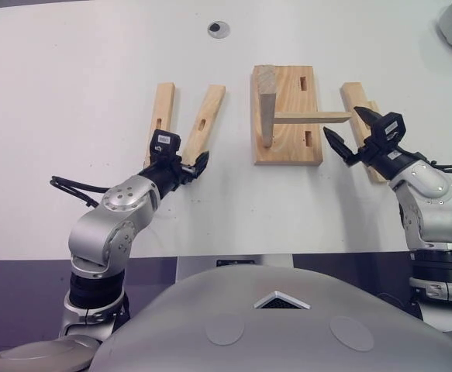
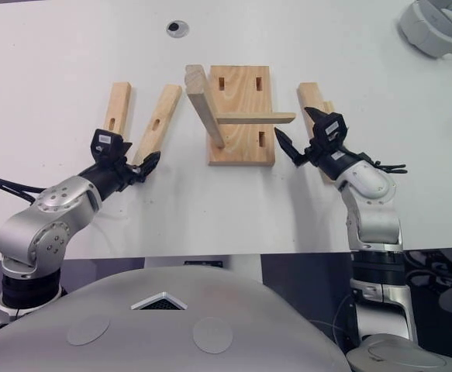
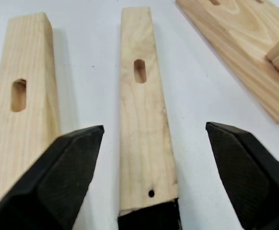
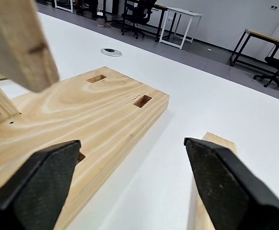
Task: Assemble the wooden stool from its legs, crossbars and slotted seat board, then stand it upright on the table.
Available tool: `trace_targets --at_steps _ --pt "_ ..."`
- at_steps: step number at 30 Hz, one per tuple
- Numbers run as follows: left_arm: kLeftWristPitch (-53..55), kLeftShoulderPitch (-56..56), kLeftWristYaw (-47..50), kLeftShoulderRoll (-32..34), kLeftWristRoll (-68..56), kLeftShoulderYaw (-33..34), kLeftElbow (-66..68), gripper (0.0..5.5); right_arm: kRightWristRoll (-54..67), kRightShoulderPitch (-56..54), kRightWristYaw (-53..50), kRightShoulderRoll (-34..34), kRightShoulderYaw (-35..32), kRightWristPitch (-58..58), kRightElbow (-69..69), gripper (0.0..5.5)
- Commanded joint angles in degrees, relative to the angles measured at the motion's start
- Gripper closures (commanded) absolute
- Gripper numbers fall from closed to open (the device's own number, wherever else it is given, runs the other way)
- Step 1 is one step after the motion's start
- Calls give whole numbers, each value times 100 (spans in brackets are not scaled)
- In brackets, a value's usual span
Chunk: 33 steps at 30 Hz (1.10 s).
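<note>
1. Found the left pincer spread wide and low over the surface, gripping nothing.
2. Saw its fingers straddling the near end of the inner leg, with one finger hanging over the near end of the outer leg, just beside at 9 o'clock.
3. Read the inner leg's long axis as running from 7 to 1 o'clock, flat on the surface and away from the pincer, leaving the fingers set across its narrow width.
4. Placed both loose legs at 9 o'clock from the seat board, apart from it.
5. Noted the seat board lying flat at centre, with a standing leg seated near its 9 o'clock edge and a crossbar reaching from that leg toward 3 o'clock, past the board's edge.
6. Found the right pincer likewise wide and empty at the crossbar's free end; could not tell whether touching.
7. Spotted a fourth leg flat beneath that pincer, at 3 o'clock from the board.
8. Judged the left arm far nearer the inner leg; probably called for a plain closing on it, minding the outer leg alongside.
</note>
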Motion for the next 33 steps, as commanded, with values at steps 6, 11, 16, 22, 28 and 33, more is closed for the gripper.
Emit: trace_targets --at_steps 6,11,16,22,28,33 --pt "-389 166 -120 138 604 -483 231 245 -78 -79 -57 127 41 -17 -111 146" --pt "-506 214 -96 115 827 -588 269 326 -82 -118 -78 147 24 -13 -108 146" --pt "-760 115 9 37 1091 -441 440 341 -44 -203 -208 190 -88 -26 -67 146" --pt "-1245 -649 17 -511 696 525 -160 342 2 -298 -557 132 -609 -74 -109 146" --pt "-1244 -1851 -67 -376 259 1434 -705 342 271 -1100 -933 -127 -1396 160 -205 146" --pt "-1691 -2860 -666 672 880 924 -701 342 2850 -2592 -1439 -15 -2147 2022 -1020 146"
